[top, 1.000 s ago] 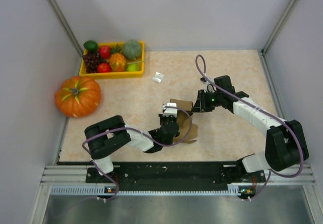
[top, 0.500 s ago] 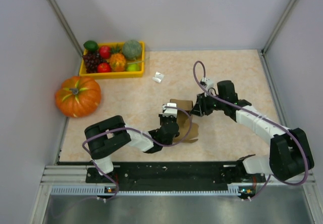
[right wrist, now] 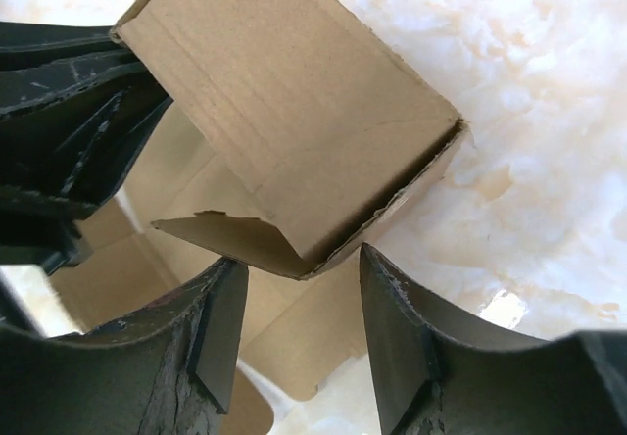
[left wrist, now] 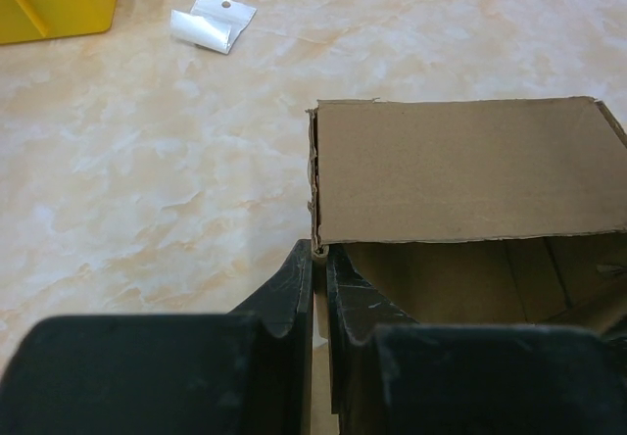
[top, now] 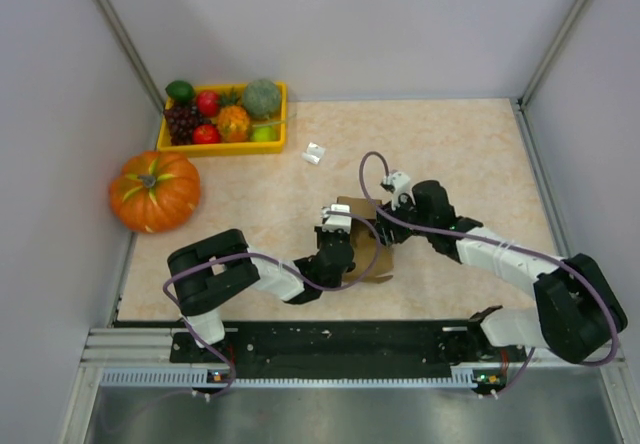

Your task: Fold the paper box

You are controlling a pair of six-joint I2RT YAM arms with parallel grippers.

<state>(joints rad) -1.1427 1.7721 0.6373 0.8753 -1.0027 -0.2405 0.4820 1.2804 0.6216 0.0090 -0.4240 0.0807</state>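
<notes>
The paper box is a brown kraft cardboard piece, partly raised into a box shape, in the middle of the table near the front. My left gripper is shut on its left wall; in the left wrist view the jaws pinch the wall's edge below a folded top flap. My right gripper is open at the box's right side; in the right wrist view its fingers straddle the lower corner of a bent flap, not touching it.
A yellow tray of toy fruit stands at the back left. An orange pumpkin sits at the table's left edge. A small white packet lies behind the box, also in the left wrist view. White walls enclose the table.
My right arm has turned its gripper at the box's right side and opened it wider. The left gripper and box have stayed put.
</notes>
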